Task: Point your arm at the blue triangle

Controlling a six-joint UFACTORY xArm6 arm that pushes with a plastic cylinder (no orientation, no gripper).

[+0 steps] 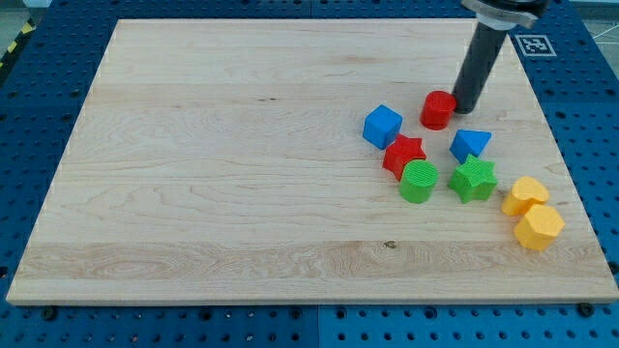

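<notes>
Pale wooden worktop (pixel 242 164) lying on a blue perforated base; all blocks clustered in the view's right half, the rest bare wood.

The arm carries no gripper, so there is nothing to open or close: only a dark rod coming down from the view's top right. Its tip (pixel 467 108) sits just beside the red cylinder (pixel 437 110), on that block's right, touching or very nearly; contact cannot be told.

The blue triangle (pixel 470 144) lies directly below the tip in the view, near but apart. Below it sits the green star (pixel 473 179). To its left are the red star (pixel 403 155) and the green cylinder (pixel 419 181), with the blue cube (pixel 382 126) further left. Two yellow blocks, (pixel 525 194) and (pixel 540 227), sit at the view's lower right; shapes uncertain.

Judged step: final approach, target not yet reached. The next move calls for a short slide toward the view's bottom, stopping beside the triangle's upper edge, keeping clear of the red cylinder so nothing is nudged.
</notes>
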